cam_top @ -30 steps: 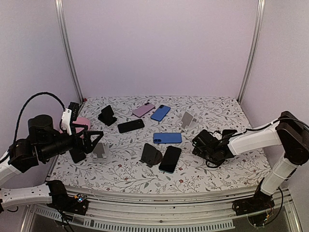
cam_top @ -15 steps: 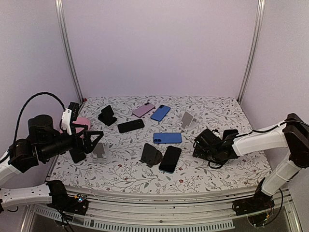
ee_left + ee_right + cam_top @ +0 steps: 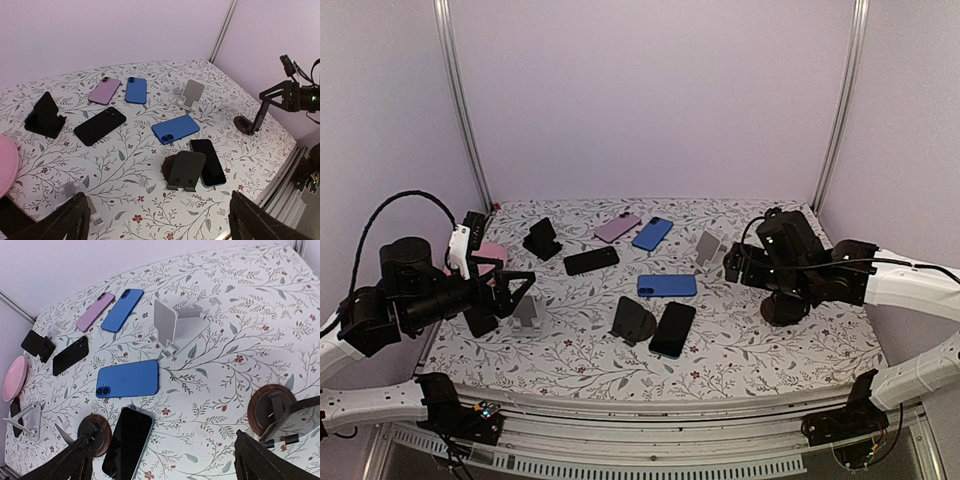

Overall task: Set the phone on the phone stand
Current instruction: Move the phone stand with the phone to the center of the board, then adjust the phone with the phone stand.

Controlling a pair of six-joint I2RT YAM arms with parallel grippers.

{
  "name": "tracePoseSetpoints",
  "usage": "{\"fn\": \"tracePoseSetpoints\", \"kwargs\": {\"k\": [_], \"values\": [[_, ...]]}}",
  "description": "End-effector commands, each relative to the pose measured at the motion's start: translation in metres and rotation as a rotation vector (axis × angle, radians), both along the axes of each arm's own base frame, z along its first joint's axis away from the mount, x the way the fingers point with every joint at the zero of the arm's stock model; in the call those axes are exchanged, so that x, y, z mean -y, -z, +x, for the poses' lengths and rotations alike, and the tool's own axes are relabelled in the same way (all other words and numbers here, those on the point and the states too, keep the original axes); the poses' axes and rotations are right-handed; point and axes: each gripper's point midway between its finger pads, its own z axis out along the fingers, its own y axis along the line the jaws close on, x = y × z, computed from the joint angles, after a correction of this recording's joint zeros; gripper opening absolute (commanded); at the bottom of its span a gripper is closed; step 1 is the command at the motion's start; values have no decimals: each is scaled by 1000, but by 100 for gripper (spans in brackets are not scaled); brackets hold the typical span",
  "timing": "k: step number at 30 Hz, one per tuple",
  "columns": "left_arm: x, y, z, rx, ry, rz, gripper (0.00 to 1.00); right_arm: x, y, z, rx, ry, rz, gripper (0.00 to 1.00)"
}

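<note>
R gripper (image 3: 161, 442) lifted, swung back; jaws spread, empty. L gripper (image 3: 157, 200) spread, empty; fingers (image 3: 70, 220) cut off by frame.

A lab test cell (plain walls (image 3: 650, 100), aluminium posts (image 3: 461, 100)).

You'll find nothing to read here: the blue phone (image 3: 666, 285) in the middle, the dark-screened phone (image 3: 672, 329) nearer you and the white stand (image 3: 708, 247) farther right carry no legible lettering, logo or number

Floral table (image 3: 780, 345): six phones (image 3: 667, 285), stands (image 3: 633, 320), pink dish (image 3: 14, 377).
</note>
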Motion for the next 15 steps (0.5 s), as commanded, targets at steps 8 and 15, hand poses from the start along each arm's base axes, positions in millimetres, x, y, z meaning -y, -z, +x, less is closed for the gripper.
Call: {"fn": "tracePoseSetpoints", "kwargs": {"k": [8,15], "values": [[0,1,2,0,-3,-3,97,110,-38,3,93,36,-187,99],[-1,0,1,2,-2,-6,97,133,-1,22,39,-18,-284,99]]}}
